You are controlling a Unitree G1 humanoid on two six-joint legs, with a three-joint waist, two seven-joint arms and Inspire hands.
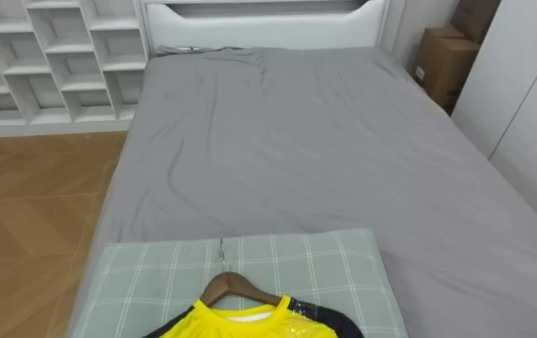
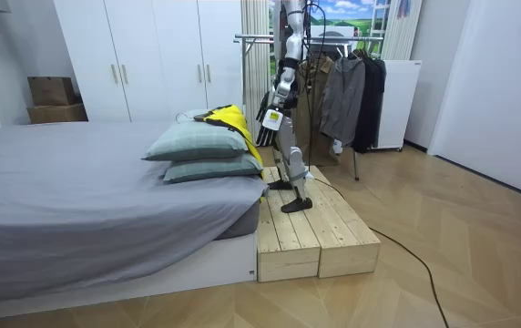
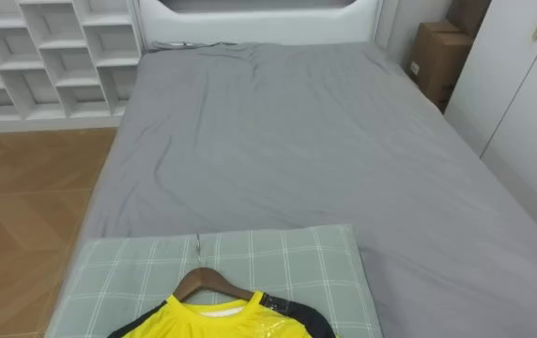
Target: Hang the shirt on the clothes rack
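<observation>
The grey bed [image 1: 325, 160] took up most of the room, its sheet bare apart from two green checked pillows [image 2: 201, 141] stacked at the foot end. Against that end lay a low wooden platform [image 2: 306, 228], and the robot stood on it facing the bed, with the clothes rack [image 2: 251, 38] and its dark garments [image 2: 352, 91] off to its right. On the top pillow lay the yellow shirt [image 1: 240, 324], already on its wooden hanger [image 1: 236, 284], flat, with the metal hook [image 1: 222, 249] pointing up the bed away from the robot. Nothing had hold of it yet. The trouble I could see coming was in the pick-up. The hanger sat on a soft pillow that would give under a pressing hand, so the fingers might close on cloth instead of wood, and the shirt might slide off one shoulder as it came up. After that the robot would have to turn on a raised platform with the edge near its feet, and then get a small hook onto a rail already crowded with clothes. The left hand [image 2: 265, 128] hung at the robot's side by its hip, arm down, fingers pointing at the floor and fairly straight as far as I could make out, holding nothing
</observation>
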